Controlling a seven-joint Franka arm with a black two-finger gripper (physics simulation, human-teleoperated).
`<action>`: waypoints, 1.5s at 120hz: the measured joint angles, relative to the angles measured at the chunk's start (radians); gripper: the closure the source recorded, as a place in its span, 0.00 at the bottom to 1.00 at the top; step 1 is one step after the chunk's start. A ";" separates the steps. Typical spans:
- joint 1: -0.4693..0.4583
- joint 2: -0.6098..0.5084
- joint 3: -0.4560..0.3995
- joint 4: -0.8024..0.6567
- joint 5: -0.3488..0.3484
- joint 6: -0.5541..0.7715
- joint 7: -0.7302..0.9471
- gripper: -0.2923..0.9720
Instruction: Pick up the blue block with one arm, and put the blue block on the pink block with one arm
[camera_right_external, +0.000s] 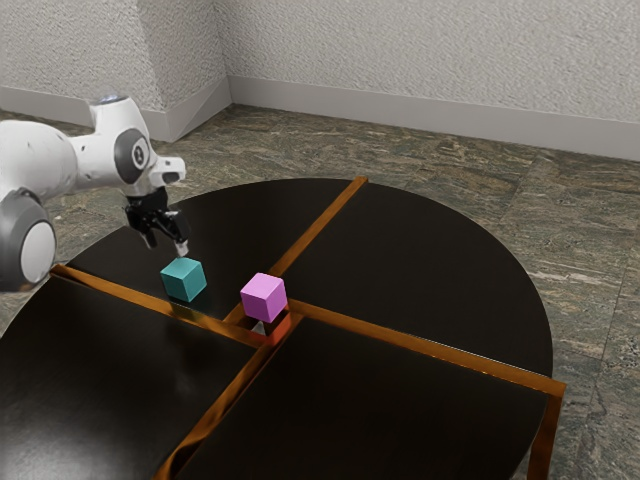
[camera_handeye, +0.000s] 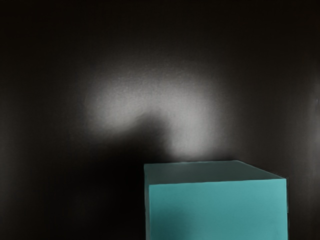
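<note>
1. Locate the round black table (camera_right_external: 400, 270). Orange-brown rails (camera_right_external: 420, 347) cross it and divide the top into four sections.
2. Find the pink block (camera_right_external: 264, 295) just beside the point where the rails cross. It stands upright on the table side of the crossing that faces away from the exterior camera. Use this block as your reference for every position below.
3. Find the blue block (camera_right_external: 183, 279) near the pink block, toward the exterior view's left. The two blocks are apart and do not touch. The blue block rests flat on the table top, just beyond the rail that runs leftward from the pink block.
4. Check the wrist view. The blue block (camera_handeye: 215, 200) appears there just under the hand, upright on the dark surface, with one top face and one side face visible. A pale sheen lies on the table surface beyond it.
5. Read the gripper (camera_right_external: 166, 238) in the exterior view. It hangs above the blue block, farther left of the pink block and slightly beyond the blue block. Its fingers are spread, point downward and grip nothing. A clear gap separates the fingertips from the blue block's top.
6. Trace the white arm (camera_right_external: 60, 165) from the gripper to the exterior view's left edge.
7. Beyond the pink block, note the mottled stone floor (camera_right_external: 560, 200) and the textured pale wall (camera_right_external: 450, 50).
</note>
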 joint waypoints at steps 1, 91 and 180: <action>0.000 0.001 -0.002 0.000 -0.002 0.001 0.001 0.23; -0.001 0.044 -0.037 -0.063 -0.061 0.025 0.062 0.23; -0.159 -0.218 -0.040 -0.224 -0.053 0.055 0.045 0.45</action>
